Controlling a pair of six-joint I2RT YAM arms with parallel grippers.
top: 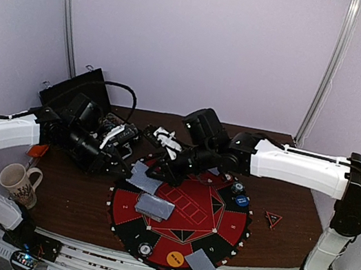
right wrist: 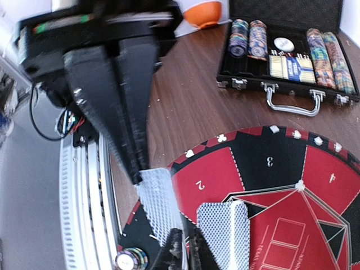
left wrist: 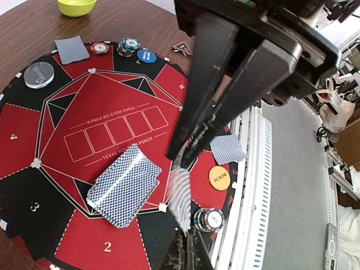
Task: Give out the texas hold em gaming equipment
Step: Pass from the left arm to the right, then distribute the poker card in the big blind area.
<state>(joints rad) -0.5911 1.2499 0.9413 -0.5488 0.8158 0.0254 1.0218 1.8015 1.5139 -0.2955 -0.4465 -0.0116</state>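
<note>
One grey-blue-backed card [top: 144,178] hangs over the left rim of the red-and-black mat [top: 186,202], held between both grippers. My left gripper [top: 129,166] is shut on one edge of the card [left wrist: 183,198], as the left wrist view [left wrist: 181,160] shows. My right gripper [top: 160,172] is shut on the opposite edge, and the card [right wrist: 157,207] shows above it in its wrist view [right wrist: 136,177]. The card deck [top: 154,207] lies mid-mat. A single card [top: 200,264], an orange button [top: 175,258] and a chip stack [top: 144,248] sit at the near rim. A blue button [top: 242,201] and chips [top: 237,186] sit at the right.
An open black case of chips [right wrist: 287,56] stands behind the mat. A mug [top: 18,183] is at the near left, and a small triangle marker [top: 272,219] is right of the mat. A lime-green bowl [left wrist: 77,7] and an orange bowl [right wrist: 203,12] sit on the table.
</note>
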